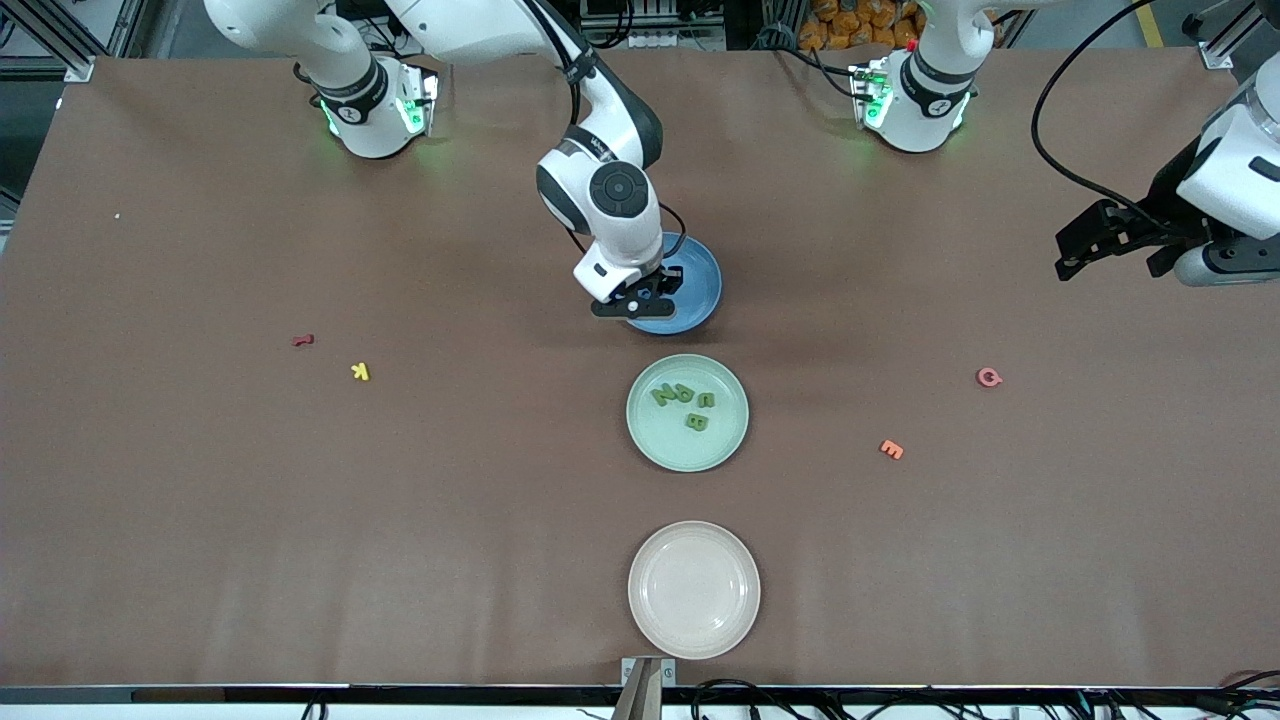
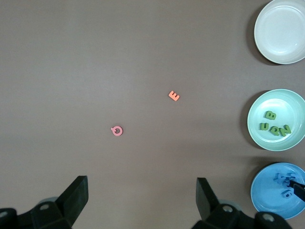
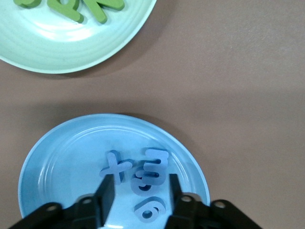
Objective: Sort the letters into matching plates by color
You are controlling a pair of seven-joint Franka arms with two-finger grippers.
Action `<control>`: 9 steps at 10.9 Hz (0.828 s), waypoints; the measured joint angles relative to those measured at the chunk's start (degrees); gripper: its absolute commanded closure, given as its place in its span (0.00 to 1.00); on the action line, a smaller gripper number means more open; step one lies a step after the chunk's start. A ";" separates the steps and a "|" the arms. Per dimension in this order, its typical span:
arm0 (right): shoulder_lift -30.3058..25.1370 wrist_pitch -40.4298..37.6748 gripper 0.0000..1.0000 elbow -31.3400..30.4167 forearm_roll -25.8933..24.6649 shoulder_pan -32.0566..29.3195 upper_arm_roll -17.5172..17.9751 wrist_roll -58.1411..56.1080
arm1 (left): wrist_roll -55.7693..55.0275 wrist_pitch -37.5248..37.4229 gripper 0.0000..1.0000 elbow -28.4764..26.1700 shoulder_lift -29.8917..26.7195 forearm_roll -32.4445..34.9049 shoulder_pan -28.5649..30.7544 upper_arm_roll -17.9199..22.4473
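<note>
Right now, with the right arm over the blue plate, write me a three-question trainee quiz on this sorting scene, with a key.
1. True or false: the four small chunky green letters lie in the round pale mint green plate.
2. Multiple choice: the right gripper is over which plate? A. the round medium blue plate B. the mint plate C. the round cream-beige plate
3. Fill in: of the three plates, the ___ one lies nearest the front camera.

Key
1. True.
2. A; its fingers are open over the small flat blue letters in the plate. The left gripper waits open over the left arm's end of the table.
3. Cream-beige.
</note>
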 measured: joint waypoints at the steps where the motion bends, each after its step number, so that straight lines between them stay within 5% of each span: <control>1: 0.00 -0.14 0.00 0.01 0.00 -0.09 0.00 0.00 | -0.06 -0.02 0.00 0.00 -0.04 0.00 0.01 0.06; 5: -0.08 -6.78 0.00 2.94 -0.31 -2.81 -0.54 -0.52 | -0.07 -0.42 0.00 0.00 -0.66 0.00 0.09 1.10; 9: -2.02 -12.21 0.00 7.63 -3.27 -12.79 -2.25 -7.95 | -0.07 -1.40 0.00 -0.01 -0.75 0.00 0.12 1.52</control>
